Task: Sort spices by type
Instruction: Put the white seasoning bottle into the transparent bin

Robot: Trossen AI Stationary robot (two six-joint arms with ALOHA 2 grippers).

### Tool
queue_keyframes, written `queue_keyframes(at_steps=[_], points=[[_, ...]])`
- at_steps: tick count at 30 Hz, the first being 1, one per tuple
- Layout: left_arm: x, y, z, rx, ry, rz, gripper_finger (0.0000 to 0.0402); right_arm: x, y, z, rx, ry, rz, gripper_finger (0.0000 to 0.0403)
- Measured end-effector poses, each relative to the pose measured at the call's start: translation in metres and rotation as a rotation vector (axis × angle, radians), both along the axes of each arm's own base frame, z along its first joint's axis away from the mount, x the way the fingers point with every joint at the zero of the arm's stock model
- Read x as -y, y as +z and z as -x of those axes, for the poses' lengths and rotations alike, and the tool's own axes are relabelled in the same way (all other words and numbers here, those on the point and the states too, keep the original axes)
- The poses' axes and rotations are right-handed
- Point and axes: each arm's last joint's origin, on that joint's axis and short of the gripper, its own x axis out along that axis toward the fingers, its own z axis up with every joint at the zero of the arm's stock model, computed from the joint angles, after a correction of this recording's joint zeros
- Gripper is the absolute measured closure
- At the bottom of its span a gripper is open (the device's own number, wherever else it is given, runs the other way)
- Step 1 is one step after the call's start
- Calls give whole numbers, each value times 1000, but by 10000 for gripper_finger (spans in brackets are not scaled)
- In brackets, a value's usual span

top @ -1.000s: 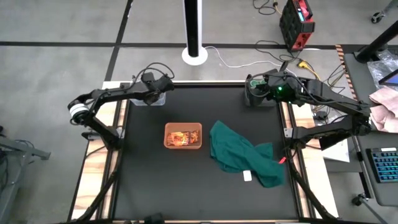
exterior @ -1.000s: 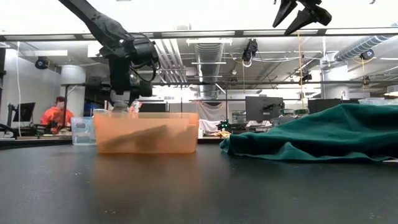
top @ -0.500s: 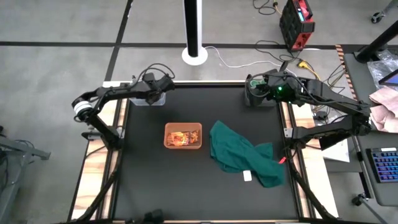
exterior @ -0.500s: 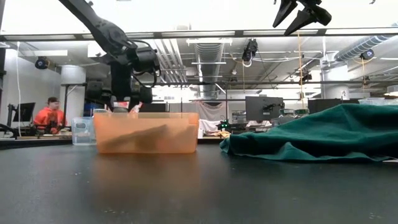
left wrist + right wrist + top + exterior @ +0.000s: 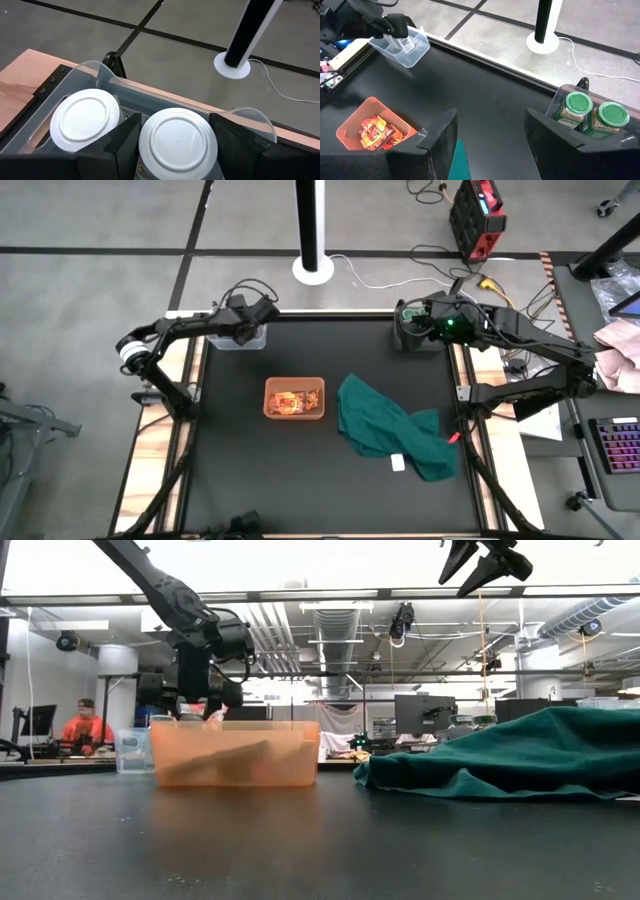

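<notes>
In the left wrist view two white-capped jars [image 5: 85, 119] [image 5: 177, 142] stand upright in a clear bin [image 5: 95, 65] at the table's far left corner [image 5: 235, 340]. My left gripper [image 5: 175, 135] [image 5: 248, 320] hovers open over it, its fingers on either side of one jar's cap. My right gripper [image 5: 490, 125] [image 5: 408, 320] is open and raised high [image 5: 478, 570] near the far right corner. Below it, two green-capped jars [image 5: 580, 102] [image 5: 611, 114] stand in another clear bin [image 5: 565, 92]. Orange-red packets [image 5: 292, 401] [image 5: 377, 132] lie in an orange bin [image 5: 268, 398] [image 5: 235, 755].
A dark green cloth [image 5: 385, 425] [image 5: 520, 755] lies crumpled right of the orange bin, with a small white block [image 5: 398, 463] on its near part. The black mat's near left part and its left side are bare. A person in orange [image 5: 90, 725] sits in the room beyond.
In the low view my left gripper's fingers stand as wide apart as a second ago, over the far left clear bin. A white-capped jar stands in that bin. The arm has shifted slightly.
</notes>
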Motion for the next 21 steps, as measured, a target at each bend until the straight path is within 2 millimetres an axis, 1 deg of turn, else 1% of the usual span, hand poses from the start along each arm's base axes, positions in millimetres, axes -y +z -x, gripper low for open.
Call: queue_keyframes(at_steps=[14, 21], points=[[-3, -8, -3, -10, 1, 4, 203, 0, 0, 0, 0, -6, 3, 186], [-3, -9, -3, -12, -3, 16, 174, 0, 0, 0, 0, -6, 3, 186]])
